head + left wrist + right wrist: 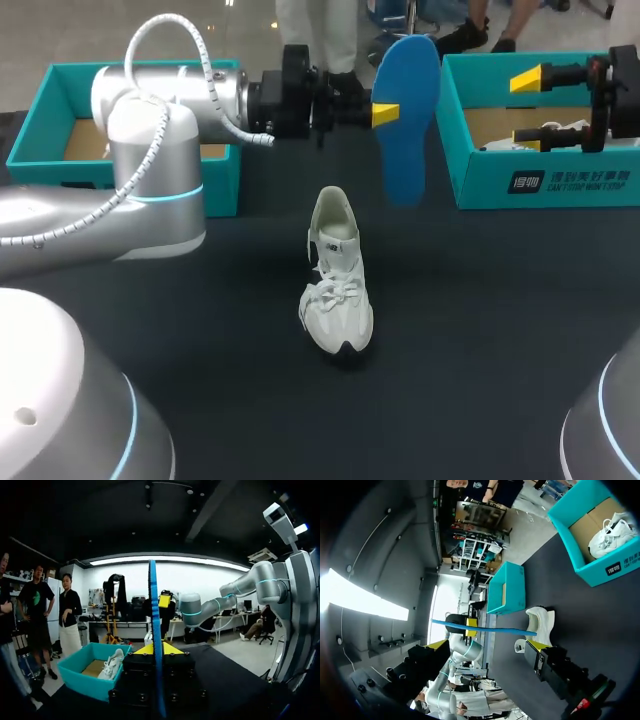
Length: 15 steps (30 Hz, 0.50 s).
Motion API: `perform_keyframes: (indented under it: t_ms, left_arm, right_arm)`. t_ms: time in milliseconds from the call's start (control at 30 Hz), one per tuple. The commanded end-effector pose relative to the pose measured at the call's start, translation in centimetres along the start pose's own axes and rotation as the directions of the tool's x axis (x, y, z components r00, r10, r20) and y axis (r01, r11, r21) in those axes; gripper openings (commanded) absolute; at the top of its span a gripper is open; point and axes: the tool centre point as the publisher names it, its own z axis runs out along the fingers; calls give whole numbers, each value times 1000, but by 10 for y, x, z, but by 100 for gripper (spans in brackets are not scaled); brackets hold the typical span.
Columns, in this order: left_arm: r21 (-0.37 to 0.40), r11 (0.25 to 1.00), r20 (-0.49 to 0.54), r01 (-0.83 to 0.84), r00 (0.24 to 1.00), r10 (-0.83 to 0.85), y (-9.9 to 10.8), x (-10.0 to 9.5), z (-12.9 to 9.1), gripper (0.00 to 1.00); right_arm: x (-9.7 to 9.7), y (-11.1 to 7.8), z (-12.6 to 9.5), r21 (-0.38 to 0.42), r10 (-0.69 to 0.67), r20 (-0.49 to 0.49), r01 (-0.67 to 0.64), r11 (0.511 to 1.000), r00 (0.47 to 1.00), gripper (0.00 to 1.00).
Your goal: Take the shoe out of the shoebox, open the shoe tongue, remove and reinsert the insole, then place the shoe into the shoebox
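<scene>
Blue insole (410,115) held aloft, white sneaker (338,285) on the surface (480,330), frame centre.
The left pincer (388,112) grips the insole upper centre; the right pincer (528,112) is spread wide, upper right, by a teal shoebox (540,185).

We see a table (500,350) with a dark, almost black matte top that spans the head view from side to side. Its surface is plain and evenly lit, with a faint bluish cast. In both wrist views we see the same dark top.
</scene>
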Motion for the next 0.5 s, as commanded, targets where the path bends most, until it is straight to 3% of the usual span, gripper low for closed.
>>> perform_keyframes:
  t_ms: [33,100,333,500]
  left_arm:
    - [-37,837,88,546,836,-541,-4,5,-1,0]
    - [19,717,46,697,716,-697,-2,4,-1,0]
    - [27,382,-89,924,383,-919,7,-3,2,0]
    - [27,382,-89,924,383,-919,7,-3,2,0]
  right_arm:
    - [0,0,1,0,1,3,-1,1000,1000,100]
    - [0,0,1,0,1,3,-1,1000,1000,100]
    - [0,0,1,0,1,3,-1,1000,1000,100]
    - [0,0,1,0,1,3,-1,1000,1000,100]
